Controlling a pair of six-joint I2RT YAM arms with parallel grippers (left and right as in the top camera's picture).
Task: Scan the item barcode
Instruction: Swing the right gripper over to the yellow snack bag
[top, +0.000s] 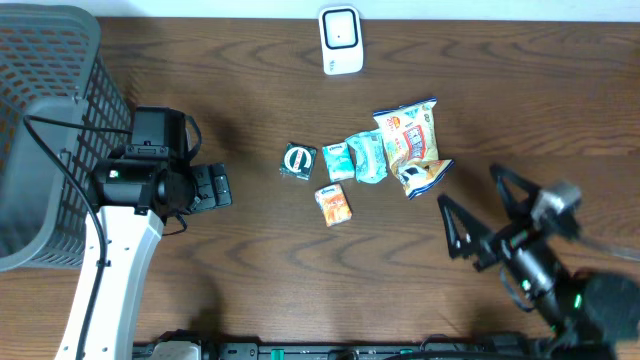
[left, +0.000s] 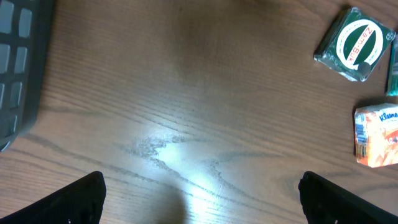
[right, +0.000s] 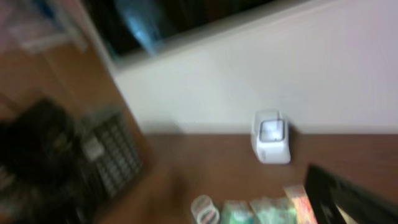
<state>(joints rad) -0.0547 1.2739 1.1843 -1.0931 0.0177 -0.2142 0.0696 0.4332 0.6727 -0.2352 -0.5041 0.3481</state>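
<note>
A white barcode scanner (top: 340, 41) stands at the table's far edge; the blurred right wrist view also shows the scanner (right: 271, 137). Several small items lie mid-table: a green packet with a round logo (top: 298, 161), teal packs (top: 355, 158), a snack bag (top: 410, 140) and an orange tissue pack (top: 334, 204). My left gripper (top: 213, 187) stands open over bare wood left of them, its wrist view showing the green packet (left: 354, 43) and tissue pack (left: 376, 134) at the right edge. My right gripper (top: 478, 205) is open, right of the snack bag, holding nothing.
A grey mesh basket (top: 50, 130) fills the left end of the table, its wall at the left edge of the left wrist view (left: 18, 62). In the right wrist view only one dark finger (right: 348, 199) shows at the lower right.
</note>
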